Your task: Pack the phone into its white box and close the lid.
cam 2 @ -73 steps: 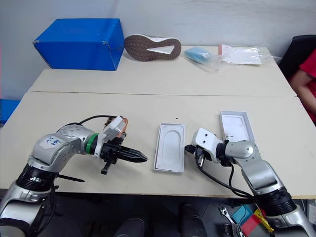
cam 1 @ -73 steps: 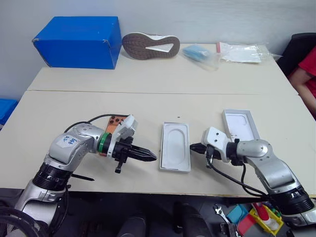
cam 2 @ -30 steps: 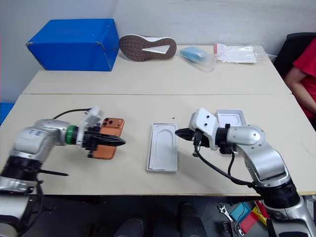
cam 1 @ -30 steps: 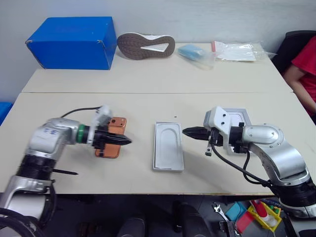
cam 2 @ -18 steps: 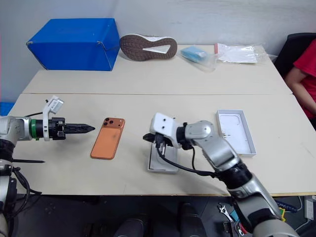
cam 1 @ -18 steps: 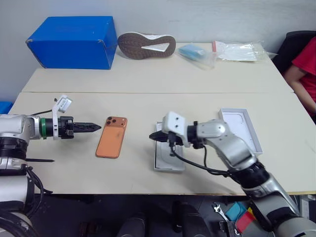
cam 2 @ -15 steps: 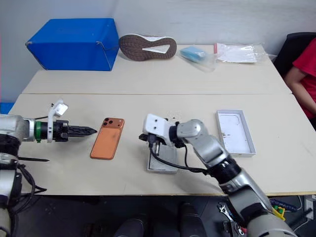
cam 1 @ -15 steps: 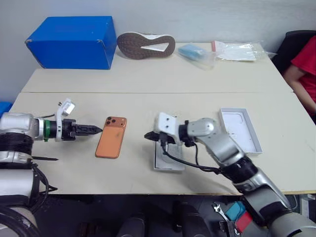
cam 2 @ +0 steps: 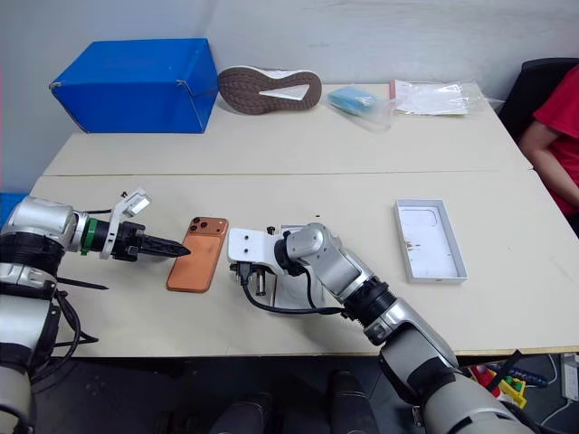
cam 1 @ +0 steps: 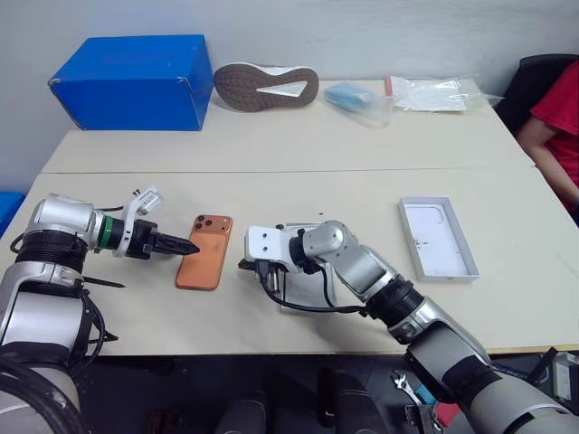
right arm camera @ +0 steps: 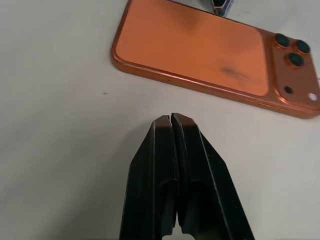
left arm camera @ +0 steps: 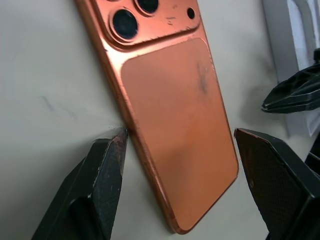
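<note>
Zero steps done: nothing packed, lid off.
Phone: phone (cam 1: 204, 250) lies flat, back up, camera cluster at the far end, on the bare surface (cam 1: 271, 136) left of centre. Not in the box.
Box: box (cam 1: 312, 291) sits just right of the phone, partly hidden by the right arm; much of its front part shows, white inside, but I can't tell what's in the rest.
Lid: lid (cam 1: 436, 238) lies inside-up, well apart to the right, nothing on it.
Left jaws: left gripper (left arm camera: 180, 185) wide open, one finger on each long side of the phone about midway along. One fingertip (left arm camera: 107, 165) looks right at the phone's edge; touching or not, can't tell. Nothing held.
Right jaws: right gripper (right arm camera: 172, 121) shut, empty, tip near the phone's right long edge with a strip of bare surface between.
Left to do: grasp phone, lift, lay it in the box, fetch lid, flip it, seat it.
Edges: phone and box are nearer the front edge than the back, but not at the lip; lid has margin from the front edge too.
Room: open surface behind the phone and between box and lid. Blue box (cam 1: 131, 69), shoe (cam 1: 266, 85) and plastic bags (cam 1: 412, 94) are all at the far back, well apart.
Tight spot: right arm lies over the box, so my read is it must clear out before the phone can go in.
Bystander: person in red (cam 1: 556, 104) at the right edge, away from the work.
</note>
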### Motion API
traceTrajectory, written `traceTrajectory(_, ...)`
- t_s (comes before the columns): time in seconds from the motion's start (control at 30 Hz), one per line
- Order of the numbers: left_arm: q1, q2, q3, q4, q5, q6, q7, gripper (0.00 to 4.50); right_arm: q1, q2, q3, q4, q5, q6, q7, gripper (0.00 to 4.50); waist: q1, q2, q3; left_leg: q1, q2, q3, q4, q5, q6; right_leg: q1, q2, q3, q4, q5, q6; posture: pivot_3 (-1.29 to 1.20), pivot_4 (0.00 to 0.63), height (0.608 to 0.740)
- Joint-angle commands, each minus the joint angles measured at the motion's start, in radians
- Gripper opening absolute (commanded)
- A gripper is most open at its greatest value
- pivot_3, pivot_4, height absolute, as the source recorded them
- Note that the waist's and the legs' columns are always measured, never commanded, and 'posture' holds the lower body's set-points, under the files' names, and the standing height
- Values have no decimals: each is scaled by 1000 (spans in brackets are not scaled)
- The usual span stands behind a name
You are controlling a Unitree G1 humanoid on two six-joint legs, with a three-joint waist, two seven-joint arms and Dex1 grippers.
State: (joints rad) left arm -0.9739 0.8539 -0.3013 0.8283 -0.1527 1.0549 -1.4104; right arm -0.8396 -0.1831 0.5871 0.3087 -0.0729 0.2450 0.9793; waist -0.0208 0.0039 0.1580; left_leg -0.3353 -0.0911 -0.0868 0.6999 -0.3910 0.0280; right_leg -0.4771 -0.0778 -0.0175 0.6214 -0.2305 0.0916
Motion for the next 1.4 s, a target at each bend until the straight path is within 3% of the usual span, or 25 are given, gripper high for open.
traceTrajectory(0.03, 79, -28, -72, -55, 8, 77, -29, 3594, -4, 21, 17, 22, -30, -14, 4, 0, -7, 1, -1, 0, -1, -1, 0, 0, 1, 0, 0, 0, 1, 0, 0, 0, 150, 740)
traceTrajectory(0.37, 196, -65, 21, -245, -78, 268, 88, 3594, -5, 55, 15, 125, -85, -58, -6, 0, -9, 14, -20, 3, -1, -2, -1, -1, 2, 1, -1, 5, 1, 0, 0, 0, 150, 740)
traceTrajectory(0.6, 237, -110, 201, -268, -196, 425, 191, 3594, -9, 65, -9, 123, -79, -56, -4, 0, -8, 14, -21, 4, -2, -4, 0, -1, 2, 2, 0, 8, 1, 0, 0, 0, 150, 740)
traceTrajectory(0.9, 298, -132, 335, -287, -269, 459, 301, 3594, -17, 67, -24, 138, -78, -68, -8, 0, -8, 14, -21, 4, -2, -5, 0, -1, 1, 3, 0, 8, 1, 0, 0, 0, 150, 740)
traceTrajectory(1.23, 255, -170, 444, -280, -400, 559, 328, 3594, -27, 90, -45, 170, -82, -81, -10, 0, -7, 14, -21, 9, -2, -12, -1, -1, 1, 11, 0, 7, -1, 0, 0, 0, 150, 740)
traceTrajectory(1.4, 263, -174, 444, -260, -364, 515, 378, 3594, -18, 87, -55, 171, -95, -86, -4, 0, -6, 14, -21, 9, -2, -13, -1, -1, 1, 12, 0, 7, -1, 0, 0, 0, 150, 740)
